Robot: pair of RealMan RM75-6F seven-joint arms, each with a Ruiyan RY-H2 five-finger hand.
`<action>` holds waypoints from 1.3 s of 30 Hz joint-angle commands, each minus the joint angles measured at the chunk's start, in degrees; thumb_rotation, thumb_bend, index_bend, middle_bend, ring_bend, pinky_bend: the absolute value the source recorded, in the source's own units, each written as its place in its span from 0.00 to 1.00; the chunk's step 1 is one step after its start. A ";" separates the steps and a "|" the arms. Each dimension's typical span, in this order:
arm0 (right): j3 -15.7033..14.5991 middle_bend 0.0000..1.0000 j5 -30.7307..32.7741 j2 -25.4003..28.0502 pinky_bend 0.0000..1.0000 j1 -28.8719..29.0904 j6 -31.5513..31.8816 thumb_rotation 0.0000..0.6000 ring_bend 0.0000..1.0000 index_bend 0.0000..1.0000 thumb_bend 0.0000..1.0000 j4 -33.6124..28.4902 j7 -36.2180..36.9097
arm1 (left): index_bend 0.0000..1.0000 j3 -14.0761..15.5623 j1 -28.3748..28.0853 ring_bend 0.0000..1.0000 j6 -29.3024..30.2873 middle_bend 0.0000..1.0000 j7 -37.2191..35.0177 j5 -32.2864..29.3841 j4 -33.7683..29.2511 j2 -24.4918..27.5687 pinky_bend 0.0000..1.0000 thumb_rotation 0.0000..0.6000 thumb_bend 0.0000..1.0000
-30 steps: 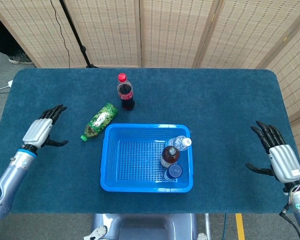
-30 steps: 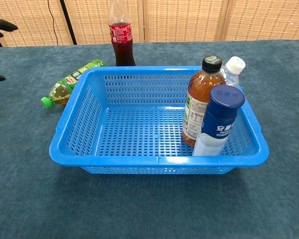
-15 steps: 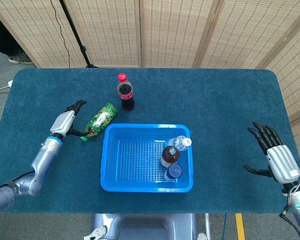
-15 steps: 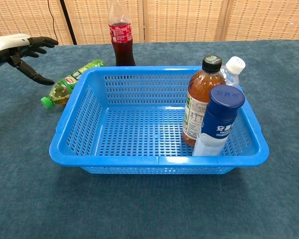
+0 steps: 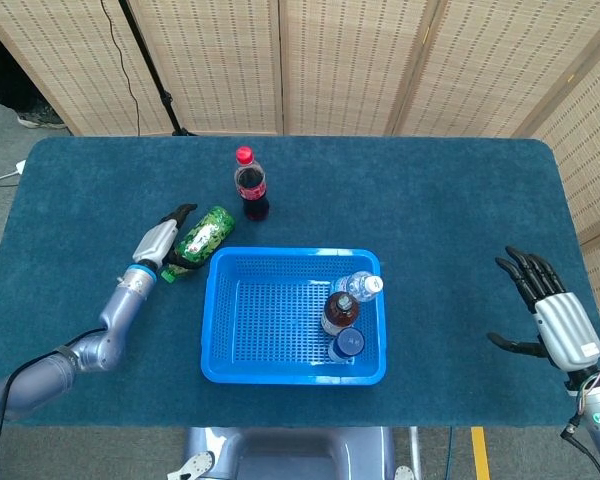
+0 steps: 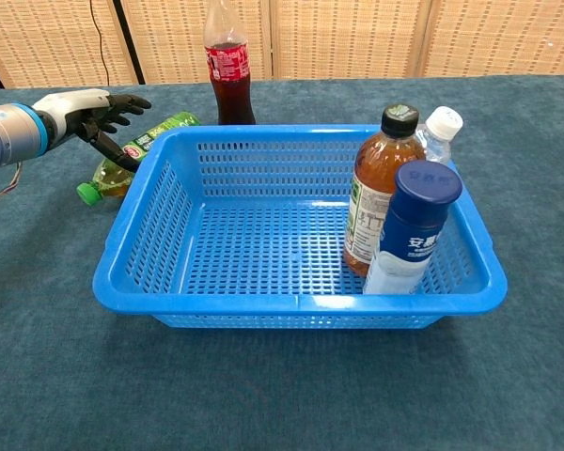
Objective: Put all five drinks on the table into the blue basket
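Observation:
The blue basket (image 5: 230,370) (image 6: 291,303) sits at the table's middle front. In its right end stand a brown tea bottle (image 5: 338,313) (image 6: 379,178), a blue-capped bottle (image 5: 346,344) (image 6: 414,225) and a clear white-capped bottle (image 5: 361,286) (image 6: 440,131). A green bottle (image 5: 203,236) (image 6: 136,149) lies on its side just left of the basket. My left hand (image 5: 164,242) (image 6: 89,111) hovers right at it with fingers spread, holding nothing. A cola bottle (image 5: 251,185) (image 6: 227,64) stands upright behind the basket. My right hand (image 5: 555,317) is open at the far right edge.
The table (image 5: 450,200) has a dark blue cloth. Folding woven screens (image 5: 340,60) stand behind it. A black stand and cable (image 5: 145,55) rise at the back left.
My left hand has swept right from the table's left edge to the green bottle. The right hand stayed nearly still. The bottles have not moved.

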 commanded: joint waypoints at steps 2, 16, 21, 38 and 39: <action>0.08 0.00 -0.10 0.05 0.05 -0.08 0.20 1.00 0.00 0.01 0.00 -0.06 0.08 | 0.00 -0.08 -2.27 0.00 -1.70 0.00 3.39 -3.71 3.79 -2.97 0.06 1.00 0.22; -0.39 0.00 -1.41 0.11 0.08 0.07 0.14 1.00 0.00 0.01 0.00 -0.40 1.03 | 0.42 -1.58 -1.89 0.42 10.54 0.35 15.95 -10.13 1.77 -4.70 0.57 1.00 0.54; -0.57 0.00 -1.83 0.02 0.08 0.15 0.05 1.00 0.00 0.01 0.00 -0.72 0.63 | 0.43 -1.76 1.06 0.42 14.29 0.35 13.80 -5.92 -4.87 0.20 0.57 1.00 0.54; -0.95 0.00 -2.54 -0.10 0.08 0.37 -0.38 1.00 0.00 0.01 0.00 -1.94 -0.63 | 0.42 6.90 11.11 0.42 25.83 0.35 3.69 26.46 -40.55 22.32 0.57 1.00 0.54; -0.95 0.00 -2.56 -0.09 0.08 0.36 -0.33 1.00 0.00 0.01 0.00 -1.95 -0.56 | 0.42 7.39 10.90 0.41 25.61 0.35 4.34 27.31 -41.91 22.35 0.57 1.00 0.54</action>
